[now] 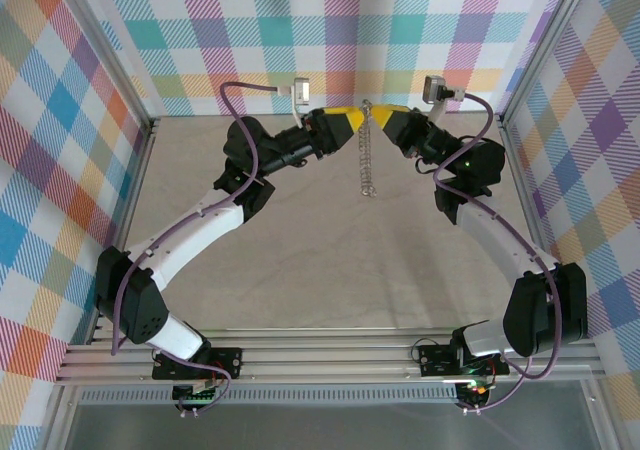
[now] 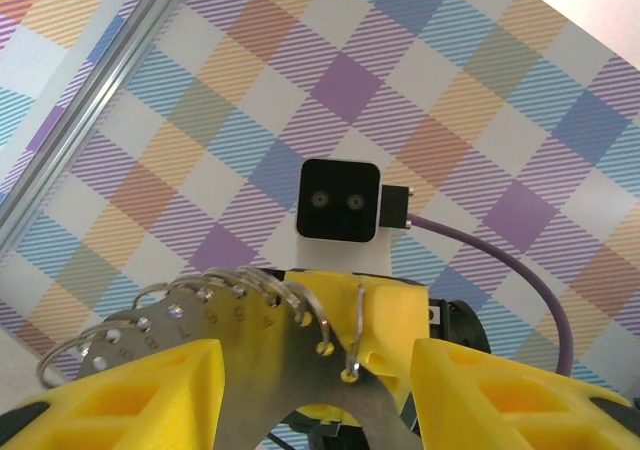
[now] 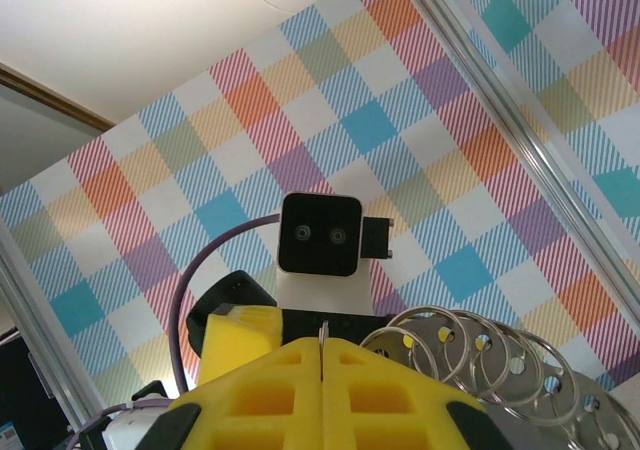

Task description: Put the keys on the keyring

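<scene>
No keys are in view. A flat silver metal strip [image 2: 250, 345] has a row of holes, and several split rings [image 3: 480, 355] run through them. The strip hangs down over the table [image 1: 367, 170] between the two grippers at the back centre. My right gripper [image 3: 322, 342] is shut on the thin edge of the end keyring [image 2: 358, 315], which passes through the strip's last hole. My left gripper [image 2: 315, 355] is open, its yellow fingers [image 2: 130, 395] on either side of the strip, with a gap on the right side. From above, the left gripper [image 1: 356, 130] and right gripper [image 1: 379, 119] almost meet tip to tip.
Plaid walls [image 1: 60, 120] and aluminium frame rails [image 1: 140, 190] enclose the beige table [image 1: 330, 260]. Each wrist camera faces the other: the right one [image 2: 338, 202], the left one [image 3: 320, 232]. Purple cables [image 1: 235, 105] arch over both arms.
</scene>
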Tool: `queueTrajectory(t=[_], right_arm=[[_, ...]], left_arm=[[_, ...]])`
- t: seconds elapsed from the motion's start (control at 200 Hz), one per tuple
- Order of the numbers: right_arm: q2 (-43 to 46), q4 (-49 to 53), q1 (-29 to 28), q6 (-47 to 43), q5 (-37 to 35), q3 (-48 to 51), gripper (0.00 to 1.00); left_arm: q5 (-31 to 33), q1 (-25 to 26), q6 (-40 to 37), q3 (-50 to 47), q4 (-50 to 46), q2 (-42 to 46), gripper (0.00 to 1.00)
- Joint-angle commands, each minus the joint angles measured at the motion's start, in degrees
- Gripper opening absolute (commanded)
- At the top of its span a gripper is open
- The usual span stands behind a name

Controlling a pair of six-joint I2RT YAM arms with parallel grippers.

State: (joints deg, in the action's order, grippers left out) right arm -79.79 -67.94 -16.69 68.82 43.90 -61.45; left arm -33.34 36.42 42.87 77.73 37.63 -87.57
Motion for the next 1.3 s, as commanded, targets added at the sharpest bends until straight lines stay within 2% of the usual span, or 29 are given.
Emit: queueTrajectory(t=[0.0, 0.16, 0.465, 1.295], right_arm=[[0.64, -3.6, 0.01, 0.79, -0.99, 0.41, 0.0], [0.61, -3.6, 0.02, 0.75, -0.92, 0.48, 0.0], [0.42, -3.51, 0.0, 1.05, -0.31, 0.26, 0.0], [0.6, -3.16, 0.04, 0.94, -0.04, 0.54, 0.0]], left_arm=[[0.12, 0.92, -1.15, 2.55, 0.7, 0.47, 0.54], [-0.14, 1.04, -1.81, 3.16, -0.46, 0.12, 0.54], [-0.83, 1.33, -2.09, 4.01, -0.82, -0.85, 0.4], [-1.33, 1.68, -2.54, 4.72, -1.38, -1.64, 0.16]])
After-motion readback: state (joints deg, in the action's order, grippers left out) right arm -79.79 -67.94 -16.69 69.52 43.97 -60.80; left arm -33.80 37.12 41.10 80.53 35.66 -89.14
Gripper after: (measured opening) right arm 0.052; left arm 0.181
